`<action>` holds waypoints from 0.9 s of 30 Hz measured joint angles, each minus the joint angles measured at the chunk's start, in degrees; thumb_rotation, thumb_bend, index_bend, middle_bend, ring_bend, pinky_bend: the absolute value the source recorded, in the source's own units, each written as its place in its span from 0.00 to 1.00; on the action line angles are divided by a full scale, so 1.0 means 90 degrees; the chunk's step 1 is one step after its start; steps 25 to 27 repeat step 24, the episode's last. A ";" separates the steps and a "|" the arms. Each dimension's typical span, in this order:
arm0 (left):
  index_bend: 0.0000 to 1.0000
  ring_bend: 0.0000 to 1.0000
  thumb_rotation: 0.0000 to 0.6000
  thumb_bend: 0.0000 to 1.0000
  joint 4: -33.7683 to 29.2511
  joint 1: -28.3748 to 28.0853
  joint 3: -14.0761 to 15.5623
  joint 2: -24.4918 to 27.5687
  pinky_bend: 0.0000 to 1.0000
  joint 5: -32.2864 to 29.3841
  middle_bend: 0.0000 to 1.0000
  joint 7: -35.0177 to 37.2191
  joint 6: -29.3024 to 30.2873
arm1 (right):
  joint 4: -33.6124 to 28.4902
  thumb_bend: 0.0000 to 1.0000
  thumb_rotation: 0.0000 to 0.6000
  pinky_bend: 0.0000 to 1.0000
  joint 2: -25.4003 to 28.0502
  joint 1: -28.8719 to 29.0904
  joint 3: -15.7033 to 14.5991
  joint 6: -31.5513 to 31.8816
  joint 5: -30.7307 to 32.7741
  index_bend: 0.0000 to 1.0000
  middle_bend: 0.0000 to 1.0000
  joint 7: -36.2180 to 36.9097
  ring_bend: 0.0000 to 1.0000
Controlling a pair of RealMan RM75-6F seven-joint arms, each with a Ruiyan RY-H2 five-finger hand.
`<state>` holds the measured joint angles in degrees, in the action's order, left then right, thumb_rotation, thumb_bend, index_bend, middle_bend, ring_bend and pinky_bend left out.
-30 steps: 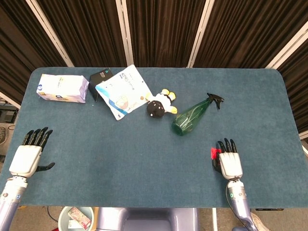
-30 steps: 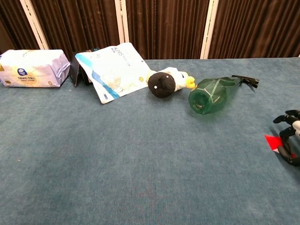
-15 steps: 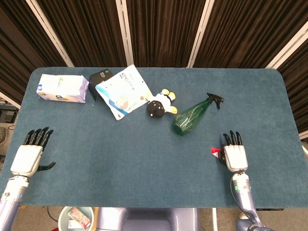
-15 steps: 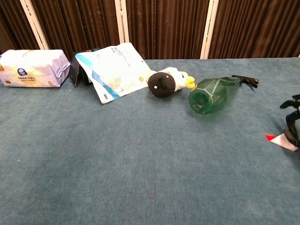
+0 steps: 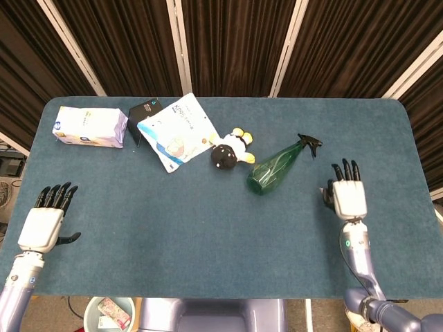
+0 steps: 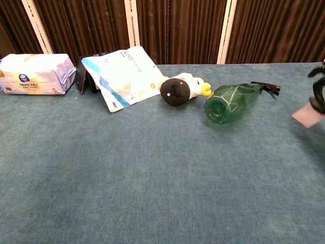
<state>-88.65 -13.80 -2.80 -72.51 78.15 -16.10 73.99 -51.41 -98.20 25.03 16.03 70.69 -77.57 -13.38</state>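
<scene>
The right robot hand (image 5: pixel 348 198) has moved in the last second; it was low near the front edge of the counter (image 5: pixel 208 228), and it now sits further back and more to the right, level with the base of the spray bottle (image 5: pixel 273 168) but well apart from it. In the chest view it has risen too, from low at the right border to the upper right corner, where only part of it (image 6: pixel 319 94) shows.

The red tag (image 6: pixel 306 116) has gone with it; a second ago it showed as a bright red sliver under the fingers, and now it is a pale, blurred flap hanging just below the robot hand, clear of the counter. From above it is hidden under the palm. It seems pinched between thumb and finger, though the blur and the frame edge make the grip hard to read. I judge the tag lifted and being carried, not yet set down anywhere.

The left robot hand (image 5: pixel 41 227) has not moved; it hovers at the front left corner with fingers spread, holding nothing. The bottle, the plush (image 5: pixel 228 151), the pouch (image 5: pixel 173 131) and the tissue pack (image 5: pixel 88 126) lie as before.
</scene>
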 measured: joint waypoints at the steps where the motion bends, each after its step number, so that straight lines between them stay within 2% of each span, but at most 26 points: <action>1: 0.00 0.00 0.97 0.07 0.0001 -0.0001 -0.0006 -0.0004 0.00 -0.0015 0.00 -0.0009 -0.0002 | 0.0015 0.59 1.00 0.00 0.0038 0.0062 0.0064 0.0034 0.0009 0.70 0.17 0.0009 0.00; 6: 0.00 0.00 0.97 0.07 -0.0041 -0.0004 -0.0019 0.0029 0.00 -0.0041 0.00 0.0037 -0.0009 | -0.0204 0.59 1.00 0.00 0.0277 0.0086 0.0185 0.0311 0.0008 0.68 0.17 0.0035 0.00; 9: 0.00 0.00 0.97 0.07 -0.0076 0.0011 -0.0002 0.0091 0.00 0.0011 0.00 0.0138 0.0016 | -0.0684 0.59 1.00 0.00 0.0502 -0.0092 0.0156 0.0697 -0.0056 0.67 0.16 -0.0011 0.00; 12: 0.00 0.00 0.97 0.07 -0.0141 0.0060 0.0023 0.0197 0.00 0.0091 0.00 0.0291 0.0103 | -0.1458 0.58 1.00 0.00 0.0804 -0.0445 0.0027 0.1225 -0.0173 0.65 0.15 -0.0125 0.00; 15: 0.00 0.00 0.97 0.07 -0.0206 0.0126 0.0046 0.0284 0.00 0.0234 0.00 0.0422 0.0281 | -0.2424 0.57 1.00 0.00 0.1135 -0.0984 -0.0254 0.1990 -0.0412 0.64 0.14 -0.0309 0.00; 19: 0.00 0.00 0.97 0.07 -0.0290 0.0215 0.0155 0.0384 0.00 0.0503 0.00 0.0531 0.0443 | -0.3478 0.55 1.00 0.00 0.1518 -0.1978 -0.0943 0.3155 -0.0853 0.62 0.13 -0.0492 0.00; 23: 0.00 0.00 0.97 0.07 -0.0383 0.0289 0.0258 0.0455 0.00 0.0698 0.00 0.0556 0.0567 | -0.3909 0.54 1.00 0.00 0.1828 -0.2577 -0.1526 0.3589 -0.1241 0.61 0.13 -0.0571 0.00; 27: 0.00 0.00 0.97 0.07 -0.0395 0.0299 0.0266 0.0460 0.00 0.0716 0.00 0.0550 0.0582 | -0.3980 0.53 1.00 0.00 0.1874 -0.2617 -0.1570 0.3602 -0.1285 0.61 0.13 -0.0582 0.00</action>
